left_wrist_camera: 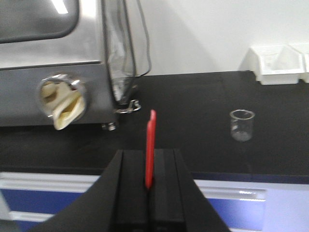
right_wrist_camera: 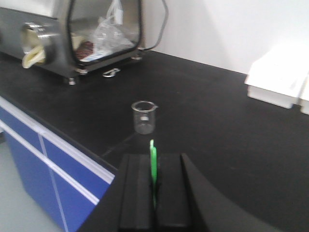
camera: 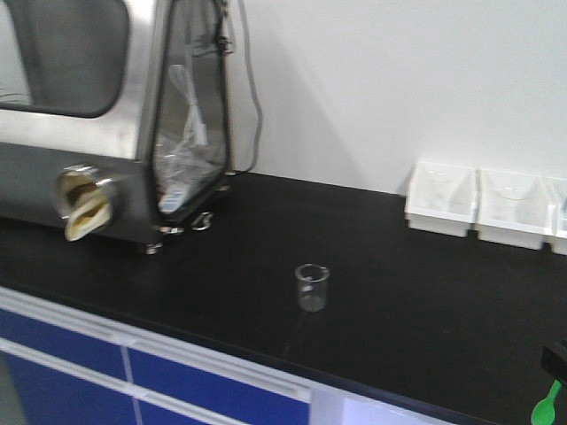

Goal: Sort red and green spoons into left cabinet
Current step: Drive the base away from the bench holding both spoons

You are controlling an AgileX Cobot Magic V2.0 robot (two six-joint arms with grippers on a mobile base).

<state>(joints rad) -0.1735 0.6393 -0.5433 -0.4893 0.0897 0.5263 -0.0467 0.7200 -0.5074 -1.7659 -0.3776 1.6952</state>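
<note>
Left hand (left_wrist_camera: 149,166) is clenched on the red spoon (left_wrist_camera: 150,140); right hand (right_wrist_camera: 153,174) grips the green spoon (right_wrist_camera: 152,152), both spoons upright before the counter (camera: 425,301). Step judged: carrying. A cabinet shows; next, the robot must face it, grips kept firm.

Left gripper (left_wrist_camera: 149,187) clamps tight on the red spoon (left_wrist_camera: 150,145), which sticks out ahead; right gripper (right_wrist_camera: 153,192) pinches the green spoon (right_wrist_camera: 153,162) likewise.
</note>
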